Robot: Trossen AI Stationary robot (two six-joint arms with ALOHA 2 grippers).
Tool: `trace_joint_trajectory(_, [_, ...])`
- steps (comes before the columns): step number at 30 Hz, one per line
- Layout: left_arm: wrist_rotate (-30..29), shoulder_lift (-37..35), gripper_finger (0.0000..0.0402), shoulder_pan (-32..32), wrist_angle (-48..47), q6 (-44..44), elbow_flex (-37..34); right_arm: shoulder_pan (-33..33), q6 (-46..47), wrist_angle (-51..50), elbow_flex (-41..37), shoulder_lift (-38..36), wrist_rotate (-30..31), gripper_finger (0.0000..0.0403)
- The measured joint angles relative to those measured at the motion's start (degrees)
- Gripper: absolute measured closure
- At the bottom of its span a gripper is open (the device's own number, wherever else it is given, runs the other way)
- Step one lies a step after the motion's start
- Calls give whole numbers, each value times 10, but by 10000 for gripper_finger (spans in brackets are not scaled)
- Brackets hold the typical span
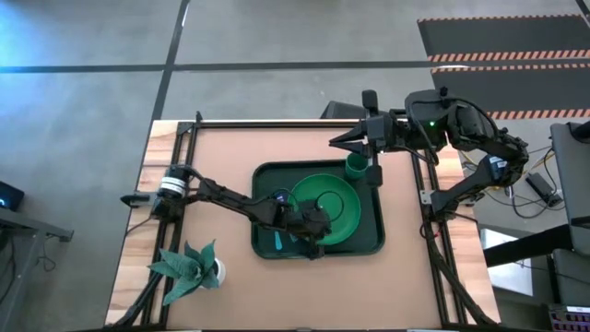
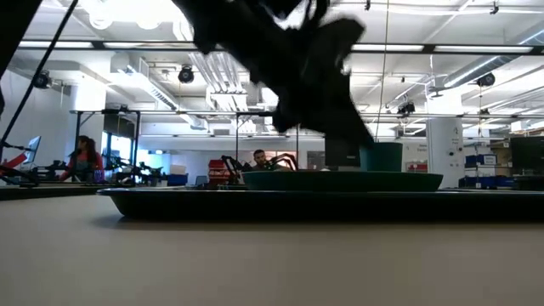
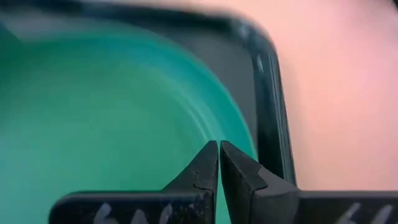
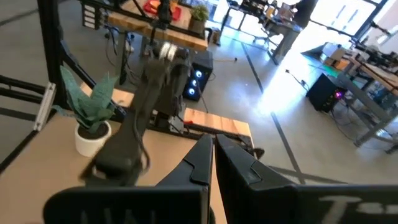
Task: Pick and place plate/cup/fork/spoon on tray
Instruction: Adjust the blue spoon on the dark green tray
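The dark green tray (image 1: 376, 242) lies mid-table. On it sits the bright green plate (image 1: 336, 198), and the green cup (image 1: 356, 166) stands upright in the tray's far right corner. A light blue utensil handle (image 1: 279, 241) lies on the tray floor left of the plate; fork or spoon, I cannot tell. My left gripper (image 1: 320, 238) hangs shut over the plate's near part, its tips (image 3: 219, 148) above the plate's rim (image 3: 239, 127) with nothing between them. My right gripper (image 1: 334, 141) is shut and held high beyond the tray's far edge.
A white pot with a green leafy plant (image 1: 189, 270) stands at the table's near left corner. The tray's raised rim (image 3: 270, 93) runs just beyond my left fingertips. Bare tabletop (image 1: 415, 277) lies to the right of and in front of the tray.
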Motion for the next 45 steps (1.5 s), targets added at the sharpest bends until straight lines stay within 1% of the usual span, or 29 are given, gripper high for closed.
trace_joint_trajectory(4, [-78,-65,402,8,-40,48,1,0,14,-22,0,-4,27,394])
trace_joint_trajectory(7, [-131,-107,402,23,-130,59,-1,-1,30,-41,0,-5,36,394])
trace_joint_trajectory(10, [-137,-134,402,46,-210,46,-23,-1,40,-59,0,-4,37,394])
trace_joint_trajectory(13, [-129,-147,402,62,-265,12,-52,-1,41,-60,0,-3,40,394])
trace_joint_trajectory(17, [-101,-156,402,62,-293,-32,-101,-1,41,-59,0,-3,63,394])
trace_joint_trajectory(20, [-67,-159,402,57,-286,-68,-136,-1,36,-60,0,-3,82,394])
trace_joint_trajectory(22, [-52,-160,402,52,-286,-91,-157,-1,30,-59,0,-3,83,394])
trace_joint_trajectory(25, [-40,-160,402,39,-288,-120,-180,-1,30,-59,0,-3,83,394])
trace_joint_trajectory(28, [-23,-161,402,29,-270,-148,-197,-1,27,-59,0,-3,83,394])
trace_joint_trajectory(30, [-8,-160,402,24,-241,-164,-207,-1,24,-59,0,-3,83,394])
trace_joint_trajectory(33, [-7,-155,402,21,-201,-168,-214,-1,20,-59,0,-3,83,394])
trace_joint_trajectory(38, [-9,-154,402,21,-191,-173,-214,-1,16,-62,0,-3,82,394])
trace_joint_trajectory(42, [6,-152,402,20,-192,-183,-219,-1,16,-67,0,-3,82,394])
trace_joint_trajectory(45, [7,-151,402,20,-190,-186,-230,-1,19,-67,0,-3,82,394])
